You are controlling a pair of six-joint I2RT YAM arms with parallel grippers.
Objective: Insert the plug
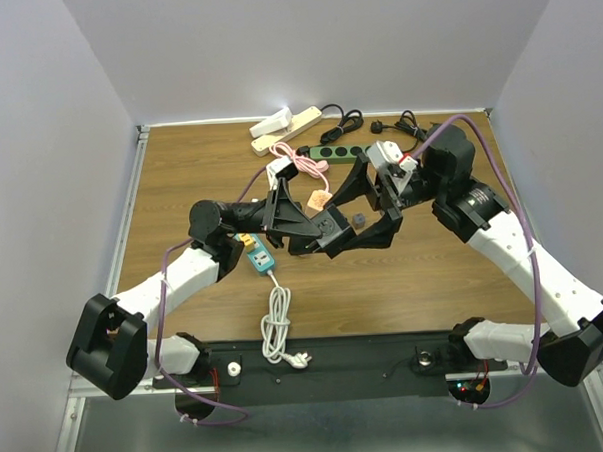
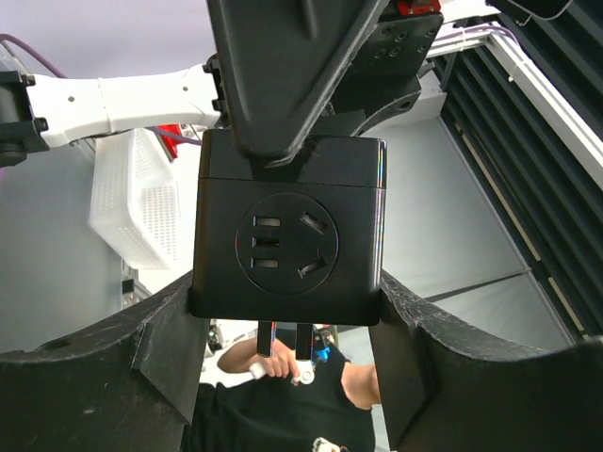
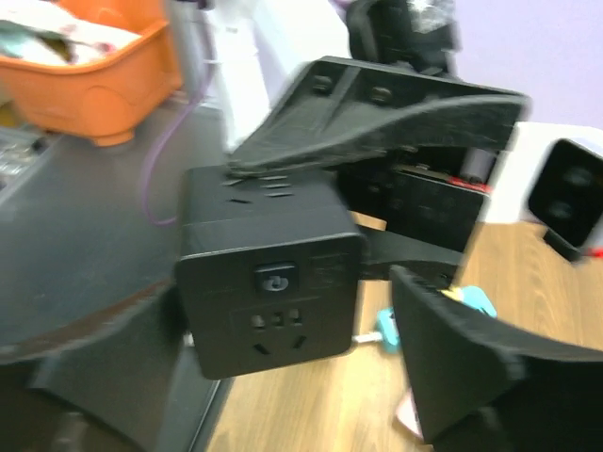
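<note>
A black cube adapter [image 1: 327, 230] with socket faces and two flat prongs is held above the middle of the table. My left gripper [image 1: 317, 228] is shut on its two sides; in the left wrist view the cube [image 2: 287, 231] sits between my fingers [image 2: 160, 358] with its prongs pointing down. My right gripper [image 1: 374, 223] is open around the same cube [image 3: 268, 273]. One right finger touches the cube's side, and the other finger [image 3: 462, 367] stands apart from it. A teal power strip [image 1: 260, 256] with a white cable lies below the left gripper.
A dark green power strip [image 1: 338, 150] and beige strips [image 1: 287, 122] lie at the back. A pink cable [image 1: 307, 168] with a peach plug lies behind the grippers. Black cables [image 1: 402, 126] lie back right. A coiled white cord [image 1: 277, 327] reaches the front edge.
</note>
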